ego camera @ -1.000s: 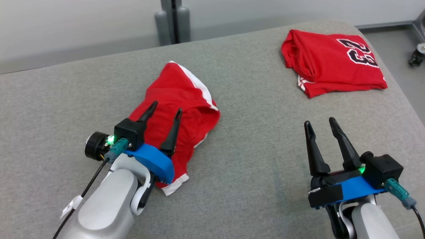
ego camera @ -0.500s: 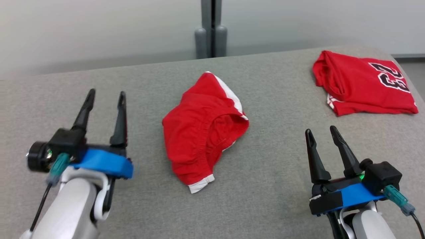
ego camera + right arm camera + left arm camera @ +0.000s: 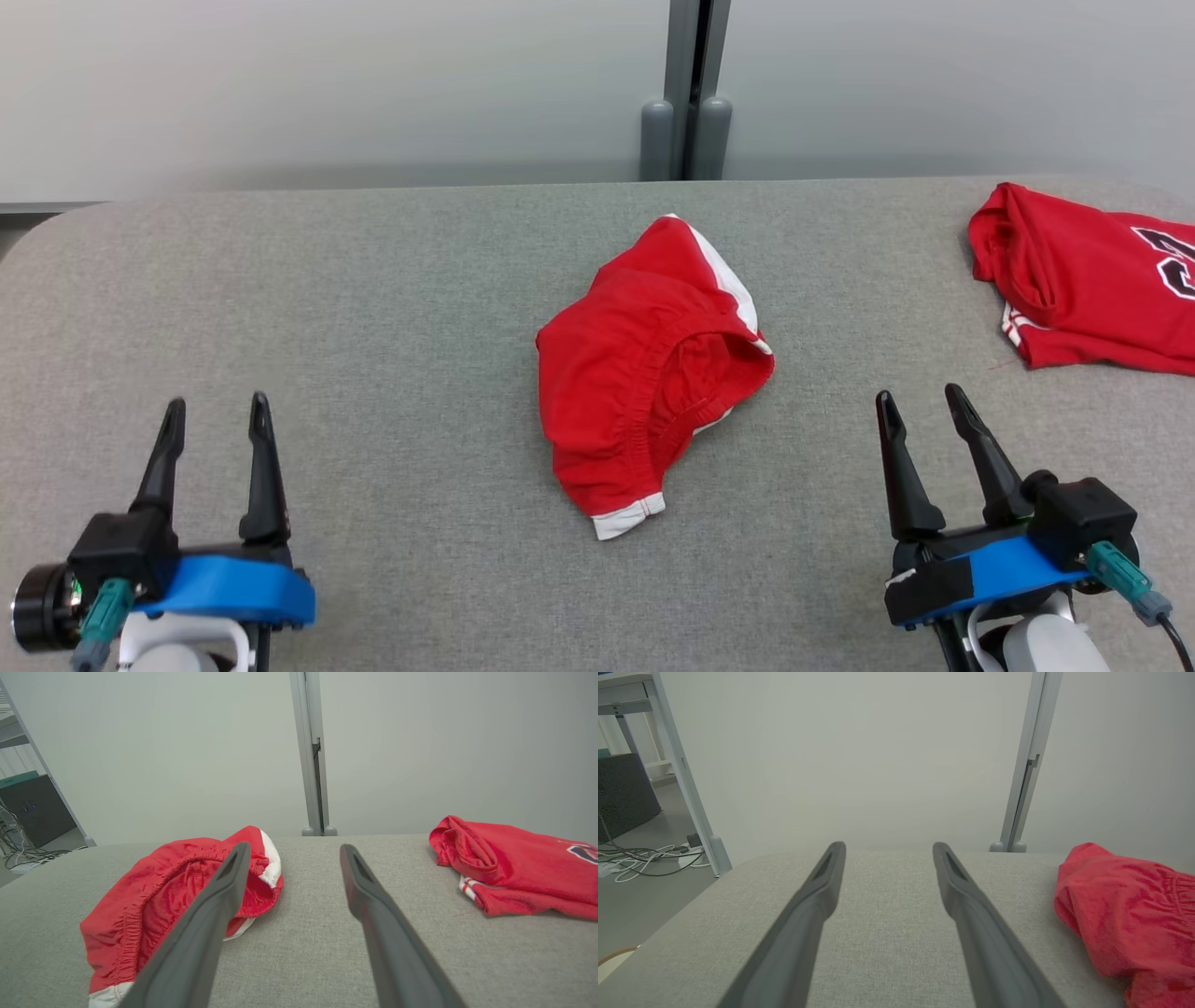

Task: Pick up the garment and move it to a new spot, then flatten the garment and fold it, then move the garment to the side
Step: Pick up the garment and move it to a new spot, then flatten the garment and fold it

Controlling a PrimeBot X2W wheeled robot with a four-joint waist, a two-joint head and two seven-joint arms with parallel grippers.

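Red shorts [image 3: 644, 373] lie crumpled on the table [image 3: 373, 308], ahead of and between both sets of fingers. Left gripper [image 3: 217, 403] has let go and backed off them; right gripper [image 3: 919, 395] idles. Both fingers wide, empty. Relocation looks done, flattening next.

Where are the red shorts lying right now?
In the head view, the red shorts lie crumpled on the grey table, ahead of and between the left pincer and right pincer; the folded red jersey lies to their right.
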